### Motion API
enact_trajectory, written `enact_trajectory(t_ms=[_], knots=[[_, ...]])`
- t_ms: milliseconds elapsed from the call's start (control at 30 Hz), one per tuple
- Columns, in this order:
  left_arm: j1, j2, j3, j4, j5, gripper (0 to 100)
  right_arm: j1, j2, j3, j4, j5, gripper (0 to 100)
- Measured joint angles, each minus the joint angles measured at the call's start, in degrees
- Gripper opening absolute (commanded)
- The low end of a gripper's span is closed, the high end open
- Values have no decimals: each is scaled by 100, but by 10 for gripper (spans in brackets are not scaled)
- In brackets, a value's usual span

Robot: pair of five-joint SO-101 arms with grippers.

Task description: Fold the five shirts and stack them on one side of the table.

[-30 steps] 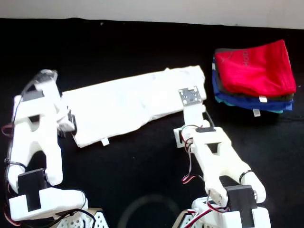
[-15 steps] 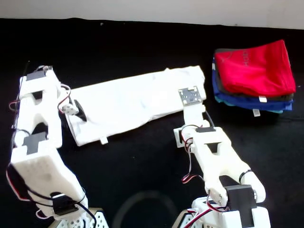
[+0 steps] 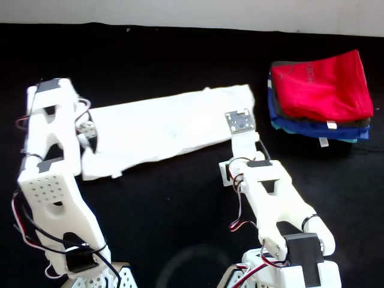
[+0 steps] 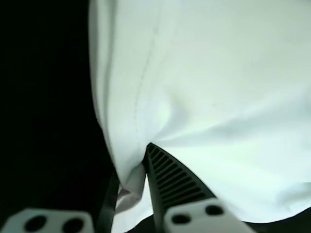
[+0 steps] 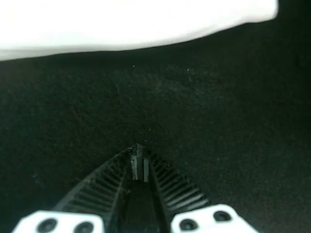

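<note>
Both arms white plastic. Left arm [image 3: 51, 180]: perforated panel, black servos, red/black cables. Right arm [image 3: 273, 198]: red cables, grey screwed wrist plate [image 3: 240, 121]. Left claw [image 4: 136, 167] and right claw [image 5: 139, 160]: black ribbed fingers, white mounts with screw holes.

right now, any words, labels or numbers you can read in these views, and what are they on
No text can be read.
red shirt, top of the stack: faint print, too blurred to read.
two white tags on the stack's near edge: too small to read.
white shirt: a small tag at its near edge, too small to read.
</note>
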Motion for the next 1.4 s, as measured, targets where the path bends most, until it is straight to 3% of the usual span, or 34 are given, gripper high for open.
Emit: enact_trajectory(t_ms=[333,500,733,967,1133,1233,1400], knots=[[-2154,44,-1090,598,-1380,9,0,0,0,0,0,6],[-2233,44,-1758,1415,-1547,9,0,0,0,0,0,6],[-1248,-475,-1934,1855,-1538,9,0,0,0,0,0,6],[914,-1793,-1037,1855,-1538,9,-9,18,0,0,0,6],[2400,-1846,-932,1864,-1547,9,-9,18,0,0,0,6],[2813,-1459,-932,1864,-1547,9,-9,18,0,0,0,6],[2927,-527,-932,1574,-1538,9,-9,18,0,0,0,6]])
